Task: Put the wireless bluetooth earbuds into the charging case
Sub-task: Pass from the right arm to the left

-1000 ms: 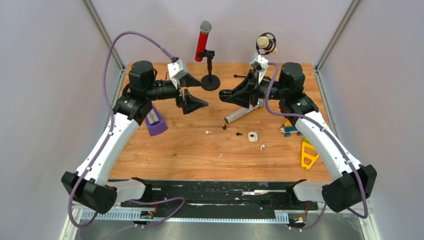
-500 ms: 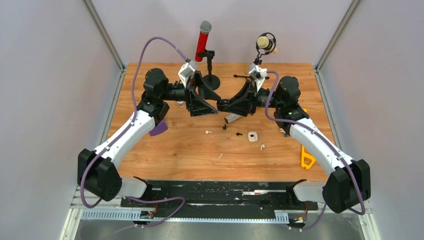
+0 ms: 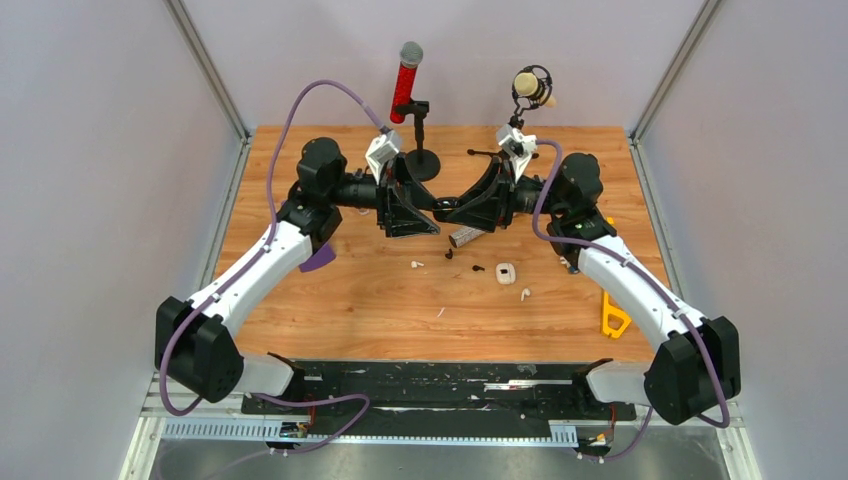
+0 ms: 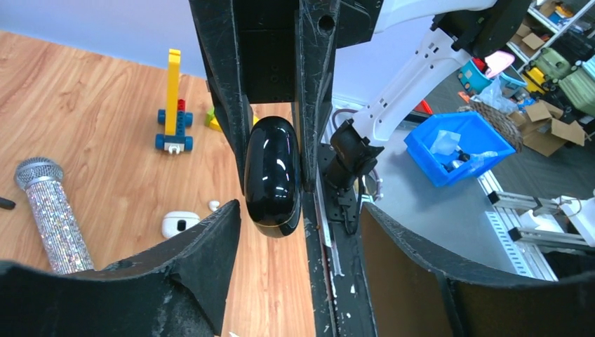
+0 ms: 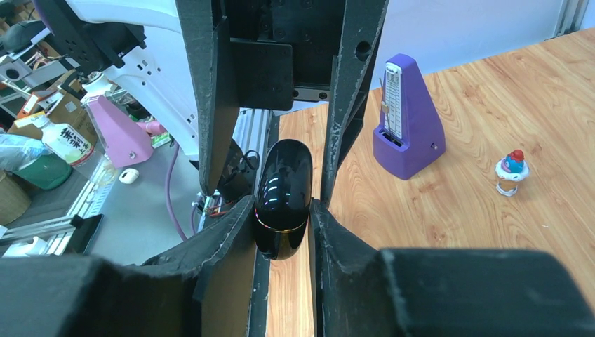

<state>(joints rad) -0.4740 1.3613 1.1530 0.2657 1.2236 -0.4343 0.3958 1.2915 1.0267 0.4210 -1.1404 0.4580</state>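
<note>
My right end effector clenches the black charging case; my left end effector straddles it, released. Likely handing the case over: next, left must close squarely on it.

Place: robotics lab, a test cell.
Cell: grey walls and metal posts box in a wood table, centre of the top view.
Rig: two arms on a black rail, bottom edge.
Clutter: blue bin and cardboard boxes, right of the left wrist view; bottles, left of the right wrist view.
</note>
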